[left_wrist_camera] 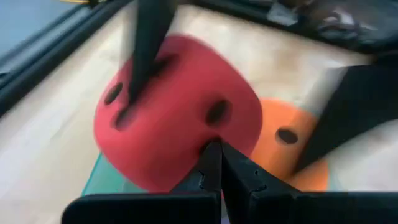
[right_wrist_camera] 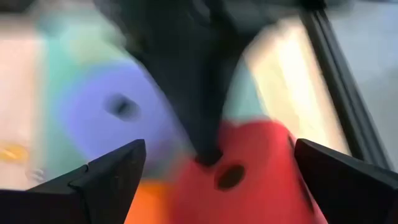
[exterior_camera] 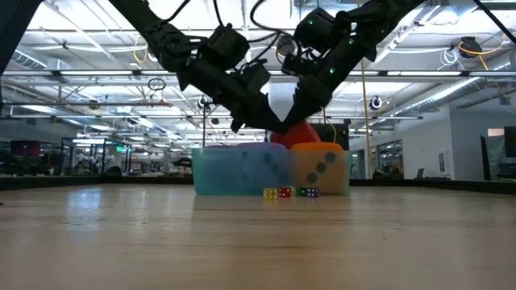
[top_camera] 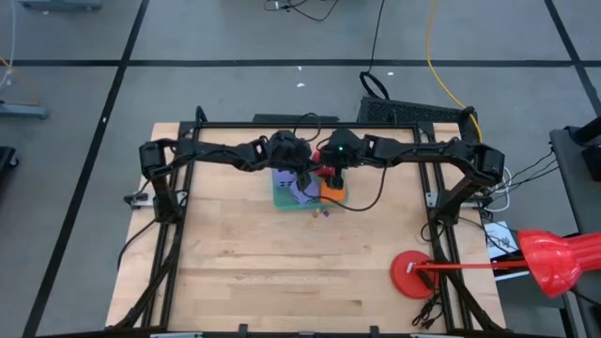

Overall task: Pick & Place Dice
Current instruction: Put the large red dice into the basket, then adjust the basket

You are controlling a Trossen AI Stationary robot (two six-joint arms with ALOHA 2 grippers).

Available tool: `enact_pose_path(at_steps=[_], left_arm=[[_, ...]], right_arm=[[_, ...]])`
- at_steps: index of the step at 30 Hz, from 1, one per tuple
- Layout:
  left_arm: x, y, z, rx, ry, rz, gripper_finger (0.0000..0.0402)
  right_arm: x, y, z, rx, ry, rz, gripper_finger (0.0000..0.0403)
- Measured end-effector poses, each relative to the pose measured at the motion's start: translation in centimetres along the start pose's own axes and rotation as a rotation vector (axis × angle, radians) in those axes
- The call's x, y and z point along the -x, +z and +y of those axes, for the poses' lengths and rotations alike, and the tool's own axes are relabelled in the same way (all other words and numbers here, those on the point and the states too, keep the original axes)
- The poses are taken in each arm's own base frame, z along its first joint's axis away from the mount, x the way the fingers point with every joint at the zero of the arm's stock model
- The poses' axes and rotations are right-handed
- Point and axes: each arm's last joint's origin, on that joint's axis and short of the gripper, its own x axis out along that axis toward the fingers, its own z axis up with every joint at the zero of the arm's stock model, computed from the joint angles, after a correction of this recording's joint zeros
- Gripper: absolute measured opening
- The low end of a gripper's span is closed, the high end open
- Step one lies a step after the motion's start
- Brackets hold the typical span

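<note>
A large red die sits on top of an orange die and the edge of a green tray at mid-table. A purple die lies in the tray beside them. My left gripper is shut, its tips at the red die. My right gripper is open around the red die, one finger over the die's far side, the other off beside the orange die. Whether those fingers touch it I cannot tell. My left gripper has its shut fingertips against the red die's pipped face, near its edge on the purple die's side. The fingers slant down from the table's left. It pinches nothing. The die rests on the orange die and the tray.
Several tiny dice lie on the wood just in front of the tray. A red disc with a red lamp-like thing stands at the near right. A dark keyboard-like thing lies past the far edge.
</note>
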Motion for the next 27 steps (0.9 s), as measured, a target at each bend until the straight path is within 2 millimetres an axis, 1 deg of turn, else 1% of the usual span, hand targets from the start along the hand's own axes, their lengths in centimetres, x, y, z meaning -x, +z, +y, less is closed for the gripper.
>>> enact_pose_path(at_steps=[4, 12, 18, 22, 27], left_arm=[[0.0, 0.0, 0.2, 0.0, 0.021, 0.003, 0.0002], [0.2, 0.2, 0.1, -0.008, 0.022, -0.008, 0.0001], [0.9, 0.6, -0.9, -0.037, 0.007, -0.023, 0.0001], [2.5, 1.4, -1.6, -0.067, 0.028, -0.047, 0.0001], [6.0, 2.3, -2.0, -0.084, 0.066, -0.12, 0.0001]], right_arm=[[0.1, 0.4, 0.1, 0.005, 0.027, -0.042, 0.04], [0.0, 0.6, 0.3, -0.023, 0.049, -0.059, 0.04], [0.4, 0.8, 0.3, -0.068, 0.07, -0.081, 0.04], [0.9, 0.9, 0.3, -0.077, 0.069, -0.085, 0.04], [1.8, 1.3, 0.2, -0.082, 0.061, -0.117, 0.04]])
